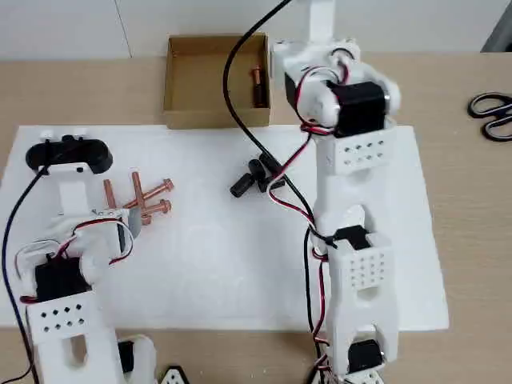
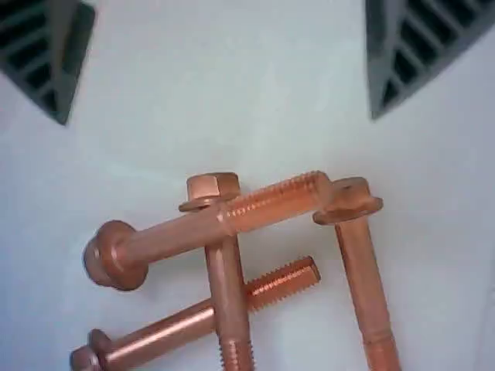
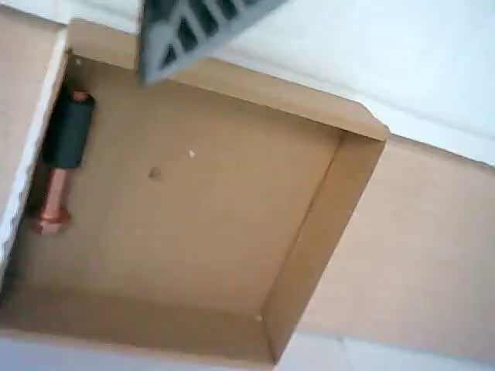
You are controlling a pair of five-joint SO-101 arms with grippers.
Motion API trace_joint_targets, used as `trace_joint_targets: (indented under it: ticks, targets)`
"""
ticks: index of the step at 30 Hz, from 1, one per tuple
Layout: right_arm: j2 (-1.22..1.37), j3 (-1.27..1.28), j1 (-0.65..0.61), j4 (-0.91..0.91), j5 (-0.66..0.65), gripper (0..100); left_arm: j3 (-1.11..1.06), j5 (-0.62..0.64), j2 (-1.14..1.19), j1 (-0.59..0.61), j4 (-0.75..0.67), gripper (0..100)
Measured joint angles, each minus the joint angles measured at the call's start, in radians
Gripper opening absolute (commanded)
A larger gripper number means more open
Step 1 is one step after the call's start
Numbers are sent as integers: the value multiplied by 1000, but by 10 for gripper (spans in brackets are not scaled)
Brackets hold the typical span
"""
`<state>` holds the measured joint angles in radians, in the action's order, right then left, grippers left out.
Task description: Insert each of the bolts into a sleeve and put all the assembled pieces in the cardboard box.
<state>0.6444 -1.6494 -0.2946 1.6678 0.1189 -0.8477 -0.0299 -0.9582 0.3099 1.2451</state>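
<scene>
Left gripper [image 2: 232, 54]: spread wide, pinching nothing, hanging over the loose copper bolts [image 2: 232, 263]. The left wrist view shows four bolts on the white foam mat [image 2: 255, 100]. Two lie crossed and touching, one bolt's head sits against the threaded end of a crossed one, and the fourth lies partly under the pile. No pad touches any bolt.

In the high view the bolt pile sits at about 9 o'clock on the mat, just beside the left arm's head [image 1: 112, 228]. Black sleeves [image 1: 250, 180] are clustered near the mat's 12 o'clock edge, well apart from the bolts. A black cable [image 1: 232, 96] runs over them, so I cannot tell their count.

The cardboard box [image 1: 186, 80] sits off the mat on the wooden table [image 1: 448, 80], touching the mat's 12 o'clock edge. One assembled piece [image 1: 258, 86], a bolt in a sleeve, lies inside against the box's 3 o'clock wall. The right wrist view shows its copper head sticking out of the black sleeve, flat on the box floor along a wall.

Right gripper [image 1: 278, 60]: above the box at its 3 o'clock side. Cannot tell whether it is spread or closed.

Scissors [image 1: 492, 112] lie on the table at the 3 o'clock edge of the high view, well off the mat.
</scene>
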Motion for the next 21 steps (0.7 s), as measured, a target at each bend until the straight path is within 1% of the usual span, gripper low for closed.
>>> trace_joint_targets:
  ticks: [5,8,13,18,21]
  targets:
    - [-63,6,3,12,0,220,0,0,0,0,0,238]
    - [-83,83,3,17,0,220,0,0,0,0,0,238]
    - [-92,311,-12,17,-11,220,0,0,0,0,0,237]
    - [-203,560,-83,17,-25,220,0,0,0,0,6,237]
    - [-242,712,-89,17,-26,220,0,0,0,0,28,237]
